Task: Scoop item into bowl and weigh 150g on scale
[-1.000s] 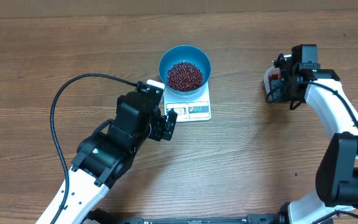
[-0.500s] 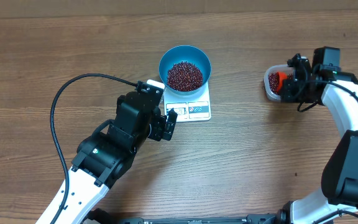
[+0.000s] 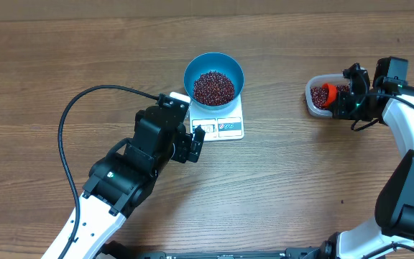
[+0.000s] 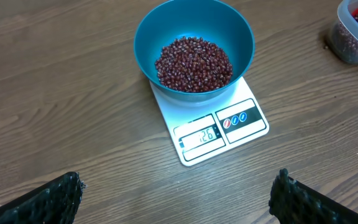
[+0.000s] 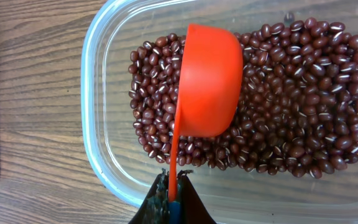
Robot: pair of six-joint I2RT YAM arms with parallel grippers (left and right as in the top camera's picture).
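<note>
Right claw (image 5: 169,200) pinching scoop (image 5: 207,81), bean tub (image 5: 97,93) beneath

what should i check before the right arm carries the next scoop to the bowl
1. Scoop gripped: ok, right gripper is shut on the orange scoop handle.
2. Scoop over supply: ok, above the beans in the clear container.
3. Scoop loaded: cannot tell, only its smooth outer side shows.
4. Bowl seated: ok, blue bowl sits on the scale.
5. Target reached: not ok, display appears to read 126.
6. Left gripper clear of scale: ok, open and apart.
</note>
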